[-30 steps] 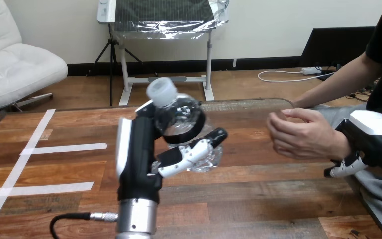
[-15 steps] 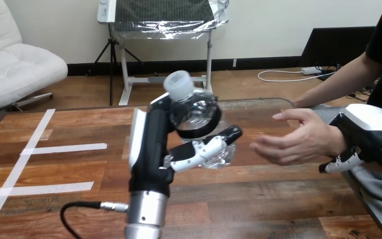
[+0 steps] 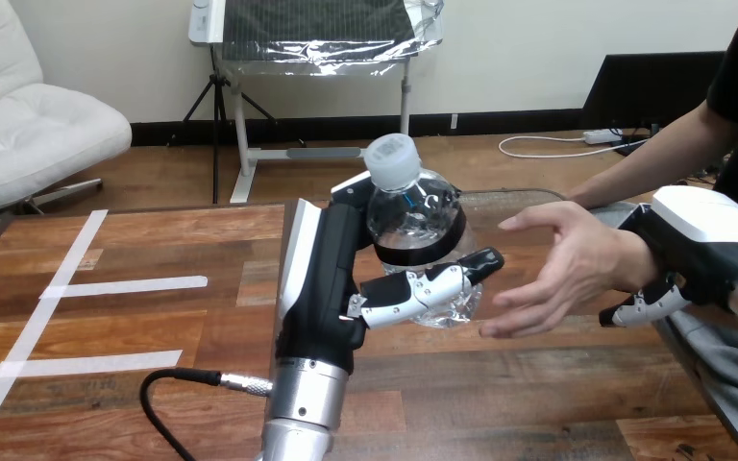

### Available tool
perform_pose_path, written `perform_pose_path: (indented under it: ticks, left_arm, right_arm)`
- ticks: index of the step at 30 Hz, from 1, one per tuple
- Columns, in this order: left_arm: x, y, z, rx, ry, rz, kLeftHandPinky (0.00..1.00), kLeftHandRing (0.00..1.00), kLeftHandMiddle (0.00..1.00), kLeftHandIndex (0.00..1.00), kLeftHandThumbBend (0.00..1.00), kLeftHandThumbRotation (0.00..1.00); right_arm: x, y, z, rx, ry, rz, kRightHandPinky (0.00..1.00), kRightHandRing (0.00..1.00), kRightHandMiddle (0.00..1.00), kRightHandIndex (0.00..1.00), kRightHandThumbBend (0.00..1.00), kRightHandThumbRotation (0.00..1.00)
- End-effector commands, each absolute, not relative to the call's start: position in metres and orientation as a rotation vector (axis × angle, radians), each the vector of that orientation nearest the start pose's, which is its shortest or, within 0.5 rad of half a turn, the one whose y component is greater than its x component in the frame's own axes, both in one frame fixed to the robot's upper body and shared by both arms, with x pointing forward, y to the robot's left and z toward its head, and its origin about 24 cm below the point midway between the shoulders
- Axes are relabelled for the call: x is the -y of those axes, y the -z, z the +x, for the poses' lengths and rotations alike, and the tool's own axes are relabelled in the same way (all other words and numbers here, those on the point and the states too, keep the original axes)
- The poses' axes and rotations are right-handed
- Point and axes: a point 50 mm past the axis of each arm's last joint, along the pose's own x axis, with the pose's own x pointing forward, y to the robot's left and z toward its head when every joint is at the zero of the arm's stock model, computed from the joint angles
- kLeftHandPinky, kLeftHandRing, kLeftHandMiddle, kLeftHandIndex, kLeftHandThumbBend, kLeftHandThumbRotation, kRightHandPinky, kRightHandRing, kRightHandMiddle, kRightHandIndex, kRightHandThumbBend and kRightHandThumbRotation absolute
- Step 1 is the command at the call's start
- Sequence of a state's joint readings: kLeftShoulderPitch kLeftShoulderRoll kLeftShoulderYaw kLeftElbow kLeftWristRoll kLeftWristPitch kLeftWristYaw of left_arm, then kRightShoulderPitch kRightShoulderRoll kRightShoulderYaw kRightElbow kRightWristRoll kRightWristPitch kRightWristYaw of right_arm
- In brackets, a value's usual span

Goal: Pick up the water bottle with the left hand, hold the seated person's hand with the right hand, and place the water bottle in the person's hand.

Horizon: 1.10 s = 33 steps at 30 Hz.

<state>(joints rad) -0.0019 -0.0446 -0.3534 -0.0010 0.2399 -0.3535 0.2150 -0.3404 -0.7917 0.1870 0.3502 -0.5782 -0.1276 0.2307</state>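
In the head view, the left hand [image 3: 322,288] is raised over the middle of the tabletop [image 3: 135,327], its fingers [image 3: 423,288] and thumb wrapped round the clear water bottle [image 3: 415,216]. The bottle is off the wood, with its white cap up and leaning slightly left. Just right of the bottle is the person's hand [image 3: 562,264], open, palm turned towards it and fingers spread. At the right edge, the right hand [image 3: 697,245] lies over the person's wrist, its fingers curled beneath and clasping it.
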Motion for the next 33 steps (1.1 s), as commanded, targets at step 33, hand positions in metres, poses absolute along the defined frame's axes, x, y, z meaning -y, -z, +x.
perform_pose_path:
  ticks: [33]
  left_arm:
    - [-0.009, -0.122, 0.239, 0.557, 0.269, -0.047, 0.37, 0.41, 0.45, 0.49, 0.62, 0.00]
  right_arm:
    - [0.255, -0.128, 0.304, 0.035, -0.265, -1.441, 0.15, 0.20, 0.27, 0.30, 0.76, 0.00]
